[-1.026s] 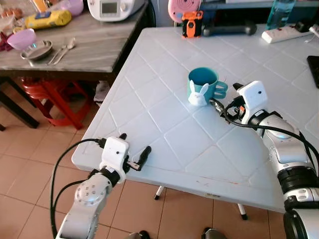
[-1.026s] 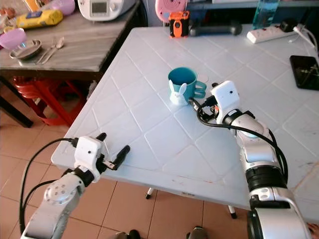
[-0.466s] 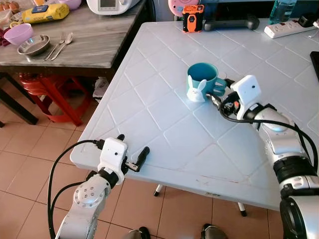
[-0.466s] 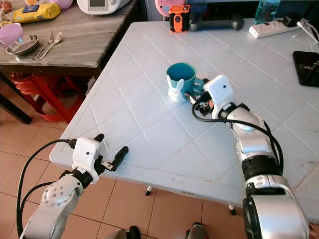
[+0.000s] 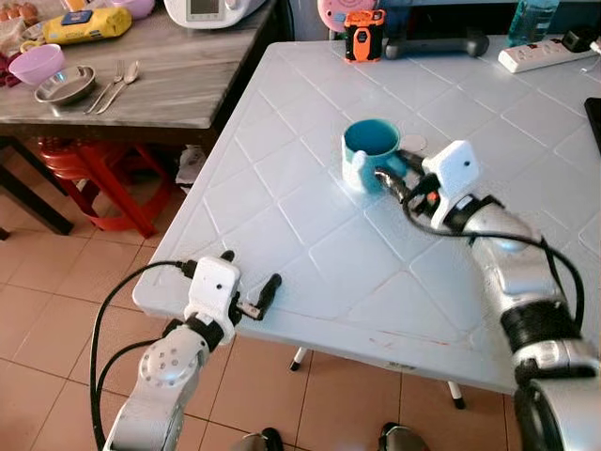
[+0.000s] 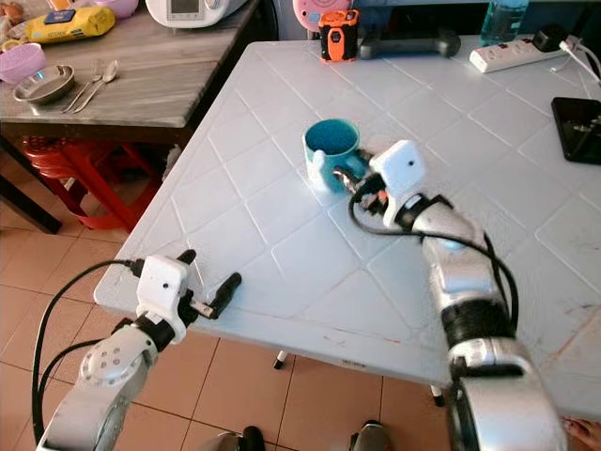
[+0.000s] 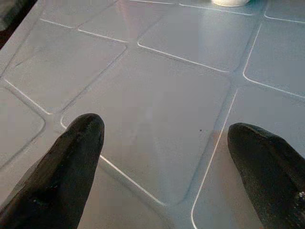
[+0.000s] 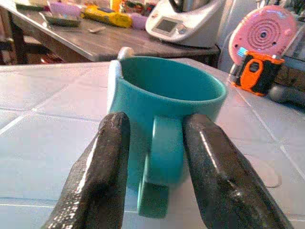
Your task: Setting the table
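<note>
The left gripper (image 5: 246, 287) hangs low over the near edge of the white table (image 5: 310, 235), at the corner. Its two black fingers (image 7: 66, 167) are spread wide, with nothing between them.

Farther in, near the middle of the table, stands a blue cup (image 5: 368, 150), upright. The right gripper (image 5: 387, 178) reaches to it from the right. The cup's handle (image 8: 159, 157) sits right between the two fingers (image 8: 102, 171). The fingers are close on both sides of the handle, but I cannot tell if they squeeze it.

At the far edge stands an orange thing (image 5: 362, 42). A brown table (image 5: 141, 89) to the left holds a bowl (image 5: 64, 85), a fork and a spoon.
</note>
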### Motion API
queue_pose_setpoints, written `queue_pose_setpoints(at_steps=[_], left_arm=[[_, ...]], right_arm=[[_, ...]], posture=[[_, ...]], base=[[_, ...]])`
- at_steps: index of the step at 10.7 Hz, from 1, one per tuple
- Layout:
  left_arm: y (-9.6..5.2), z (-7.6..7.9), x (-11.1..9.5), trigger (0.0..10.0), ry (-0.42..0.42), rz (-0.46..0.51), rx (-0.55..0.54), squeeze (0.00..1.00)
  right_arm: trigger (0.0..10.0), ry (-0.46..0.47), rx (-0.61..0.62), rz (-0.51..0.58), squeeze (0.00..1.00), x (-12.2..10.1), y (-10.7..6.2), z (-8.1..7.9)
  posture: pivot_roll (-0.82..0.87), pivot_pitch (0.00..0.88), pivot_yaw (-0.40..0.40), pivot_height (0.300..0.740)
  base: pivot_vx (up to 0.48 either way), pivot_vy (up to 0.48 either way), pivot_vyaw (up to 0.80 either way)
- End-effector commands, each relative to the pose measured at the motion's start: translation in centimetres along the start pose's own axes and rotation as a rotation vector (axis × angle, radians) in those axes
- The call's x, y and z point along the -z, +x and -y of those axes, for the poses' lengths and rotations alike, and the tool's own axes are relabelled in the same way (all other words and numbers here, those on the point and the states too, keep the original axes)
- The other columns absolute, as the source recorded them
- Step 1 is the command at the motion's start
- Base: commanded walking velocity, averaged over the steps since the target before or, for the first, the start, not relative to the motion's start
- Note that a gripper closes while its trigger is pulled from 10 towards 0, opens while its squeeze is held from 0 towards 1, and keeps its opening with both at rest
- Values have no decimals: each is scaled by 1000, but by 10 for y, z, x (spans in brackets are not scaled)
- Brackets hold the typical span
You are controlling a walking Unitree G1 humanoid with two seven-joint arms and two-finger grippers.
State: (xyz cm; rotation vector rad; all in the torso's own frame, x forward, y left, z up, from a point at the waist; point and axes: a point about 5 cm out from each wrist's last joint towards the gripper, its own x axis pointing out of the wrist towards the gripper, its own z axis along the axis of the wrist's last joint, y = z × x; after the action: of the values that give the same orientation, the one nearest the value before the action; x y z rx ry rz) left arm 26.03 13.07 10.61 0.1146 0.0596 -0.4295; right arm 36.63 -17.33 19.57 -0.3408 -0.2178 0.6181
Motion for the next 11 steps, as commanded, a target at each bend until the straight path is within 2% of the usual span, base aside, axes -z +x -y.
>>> queue_pose_setpoints(at_steps=[1,2,3,4,6,11], left_arm=[[-3,-6,5,10000,11,-28,-31,0],[-2,-6,4,10000,11,-26,-31,0],[-2,-6,4,10000,9,-25,-32,0],[-2,-5,4,10000,6,-25,-30,0],[-1,-5,5,10000,8,-26,-27,0],[2,-4,5,10000,7,-18,-24,0]], right_arm=[[0,10,-23,11,0,-1,3,-8],[0,22,-5,11,0,-1,2,-11],[9529,42,35,1,0,2,-1,-13],[10000,51,90,-19,0,7,-3,-15],[10000,88,174,-14,0,11,-5,-21],[10000,86,223,-6,0,6,-2,-22]], posture=[[-53,190,144,740],[-53,190,144,740],[-54,187,143,740],[-54,186,143,740],[-56,178,144,740],[-63,164,145,740]], base=[[0,0,0],[0,0,0],[0,0,0],[0,0,0],[0,0,0],[0,0,0]])
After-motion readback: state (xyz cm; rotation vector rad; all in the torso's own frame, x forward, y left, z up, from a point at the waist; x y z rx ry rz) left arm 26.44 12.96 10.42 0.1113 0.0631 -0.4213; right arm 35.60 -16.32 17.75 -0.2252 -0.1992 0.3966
